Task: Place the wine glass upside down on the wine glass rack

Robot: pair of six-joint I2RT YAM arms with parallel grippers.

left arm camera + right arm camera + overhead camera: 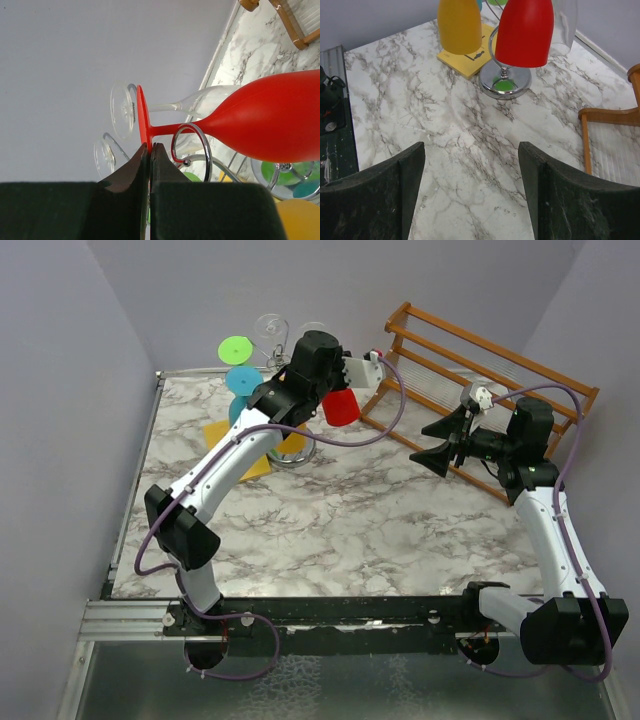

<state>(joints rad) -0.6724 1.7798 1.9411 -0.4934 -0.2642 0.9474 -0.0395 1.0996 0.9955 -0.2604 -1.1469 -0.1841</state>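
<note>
Pale lilac-grey walls [60, 390] closed in 3 sides; light was even. Tabletop [340, 530] was white marble-look w/ grey veins; brown wooden slatted rack [500, 350] sat back-right.

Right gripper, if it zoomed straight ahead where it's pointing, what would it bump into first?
Probably the bare marble table, just short of the shiny base of the wine glass rack. The open right gripper looks tilted down toward it, though depth is hard to judge.

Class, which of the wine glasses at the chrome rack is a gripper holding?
The red wine glass: the left gripper pinches its foot; the yellow glass and clear glasses are untouched.
</note>
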